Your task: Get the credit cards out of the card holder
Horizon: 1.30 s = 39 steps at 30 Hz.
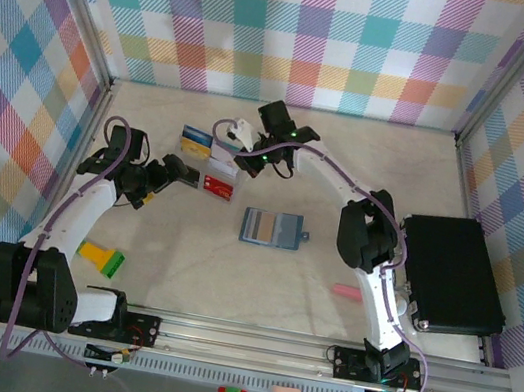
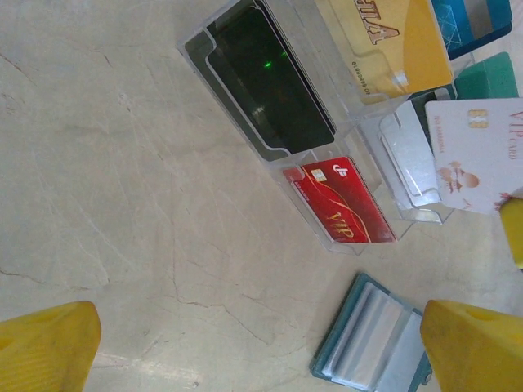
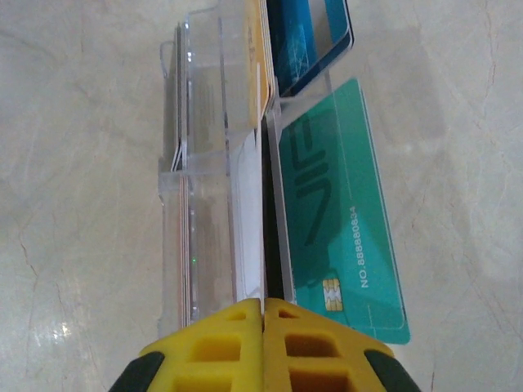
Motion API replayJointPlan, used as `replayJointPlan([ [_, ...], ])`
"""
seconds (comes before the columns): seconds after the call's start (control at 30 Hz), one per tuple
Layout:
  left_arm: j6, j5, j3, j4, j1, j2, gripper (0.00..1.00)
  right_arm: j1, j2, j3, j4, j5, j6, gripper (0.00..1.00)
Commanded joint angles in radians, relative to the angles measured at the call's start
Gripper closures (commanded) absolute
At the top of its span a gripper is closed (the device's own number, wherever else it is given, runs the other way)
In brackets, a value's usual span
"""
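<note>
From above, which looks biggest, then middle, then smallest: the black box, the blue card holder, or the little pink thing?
1. black box
2. card holder
3. pink thing

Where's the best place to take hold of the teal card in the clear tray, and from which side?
Grip the teal card by its free long edge, coming from above. It stands leaning in the clear tray's back slot, one long edge down in the slot and a blue card in the slot beside it.
</note>
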Motion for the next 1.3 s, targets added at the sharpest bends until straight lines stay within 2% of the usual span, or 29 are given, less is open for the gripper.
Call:
replayJointPlan([
  [0.0, 0.000, 0.029, 0.022, 0.000, 0.015, 0.010, 0.00, 0.001, 0.029, 0.053, -0.034, -0.001, -0.036, 0.99],
  [0.23, -0.002, 0.036, 0.023, 0.004, 0.014, 0.015, 0.00, 0.001, 0.042, 0.059, -0.035, 0.006, -0.031, 0.92],
  [0.43, -0.008, 0.047, 0.019, 0.015, 0.015, 0.015, 0.00, 0.001, 0.064, 0.122, -0.066, 0.018, 0.035, 0.77],
  [0.67, -0.007, 0.091, 0.022, 0.035, 0.013, 0.013, 0.00, 0.001, -0.013, 0.102, -0.075, -0.037, 0.147, 0.74],
  [0.77, 0.010, 0.118, 0.022, 0.049, 0.002, 0.014, 0.00, 0.001, -0.092, 0.027, -0.041, -0.053, 0.245, 0.70],
  [0.87, 0.029, 0.088, 0.017, 0.064, -0.034, 0.015, 0.00, 0.001, -0.200, -0.090, -0.003, -0.064, 0.366, 0.63],
  [1.0, 0.033, 0.115, -0.001, 0.134, -0.081, 0.041, 0.00, 0.001, -0.383, -0.307, 0.029, 0.029, 0.506, 0.49],
  [1.17, 0.025, 0.129, -0.006, 0.194, -0.122, 0.072, 0.00, -0.001, -0.599, -0.573, 0.046, 0.150, 0.622, 0.38],
  [1.27, 0.015, 0.115, 0.018, 0.211, -0.156, 0.092, 0.00, -0.002, -0.692, -0.698, 0.066, 0.172, 0.696, 0.33],
])
